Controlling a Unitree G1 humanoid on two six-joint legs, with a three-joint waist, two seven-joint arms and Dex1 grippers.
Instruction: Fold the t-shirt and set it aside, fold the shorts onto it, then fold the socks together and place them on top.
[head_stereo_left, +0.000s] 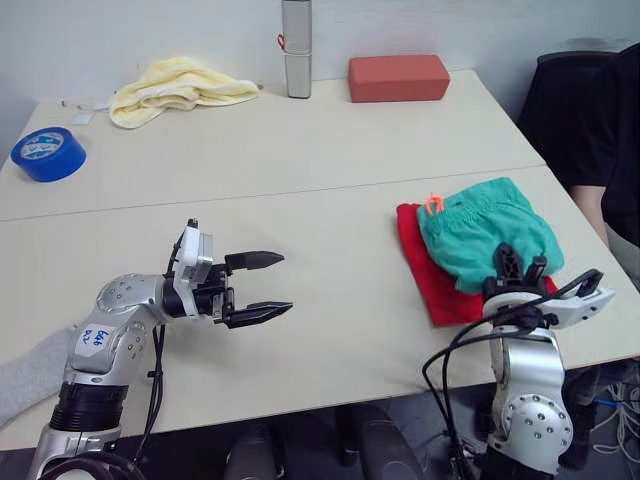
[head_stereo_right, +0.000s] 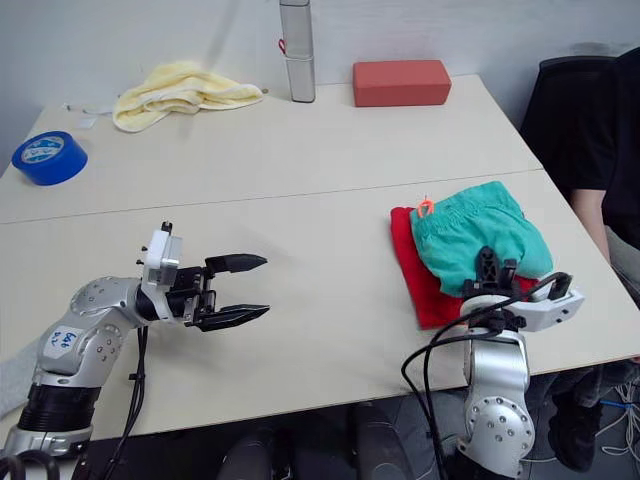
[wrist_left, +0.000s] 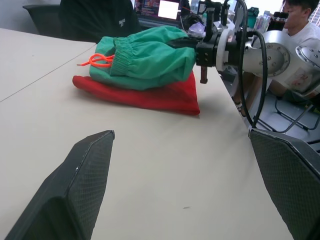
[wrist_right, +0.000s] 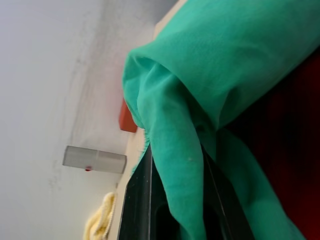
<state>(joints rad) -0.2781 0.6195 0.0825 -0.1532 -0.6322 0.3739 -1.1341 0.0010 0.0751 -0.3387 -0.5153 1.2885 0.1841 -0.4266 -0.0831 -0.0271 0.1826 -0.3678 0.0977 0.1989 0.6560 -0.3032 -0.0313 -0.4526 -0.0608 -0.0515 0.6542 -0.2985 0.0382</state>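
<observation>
The red t-shirt (head_stereo_left: 437, 287) lies folded near the table's right front edge. The teal shorts (head_stereo_left: 487, 228) are bunched on top of it, their orange drawstring (head_stereo_left: 433, 203) pointing toward the far side. My right gripper (head_stereo_left: 520, 266) stands at the near edge of the shorts. In the right wrist view a fold of the teal shorts (wrist_right: 175, 150) sits pinched between its fingers. My left gripper (head_stereo_left: 285, 283) hovers open over bare table at the front left, pointing toward the pile. A light grey sock (head_stereo_left: 22, 375) lies at the front left edge, partly hidden by my left arm.
At the back of the table (head_stereo_left: 330, 180) are a pale yellow towel (head_stereo_left: 175, 88), a grey upright cylinder (head_stereo_left: 296, 48) and a red-brown block (head_stereo_left: 398, 77). A blue tape roll (head_stereo_left: 48, 153) lies at the far left. A person in black (head_stereo_left: 612, 120) sits beside the right edge.
</observation>
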